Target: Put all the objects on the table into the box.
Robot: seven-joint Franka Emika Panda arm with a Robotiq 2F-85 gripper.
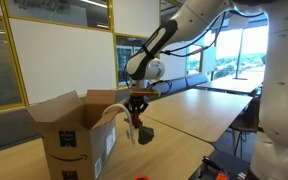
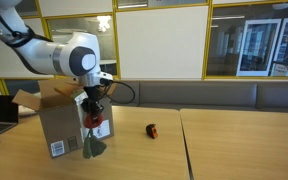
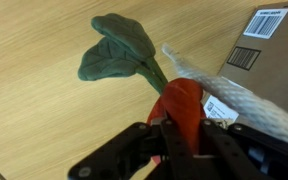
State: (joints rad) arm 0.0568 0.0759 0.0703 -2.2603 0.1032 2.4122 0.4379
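Gripper (image 3: 184, 138) clamped on red item (image 3: 181, 100) (green leaf (image 3: 114, 50) hanging), seemingly just beside box (image 3: 269, 70)

Box (image 2: 59, 125) on table (image 2: 239, 150); claw (image 1: 136, 110) and flower (image 3: 179, 100) just beside; small item (image 2: 152, 131) apart.

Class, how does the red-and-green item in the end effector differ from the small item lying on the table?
The red-and-green item is gripped by the end effector; the small item lies free on the table. The gripped one is longer, with green leaves; the small item is compact. Both are outside the box.
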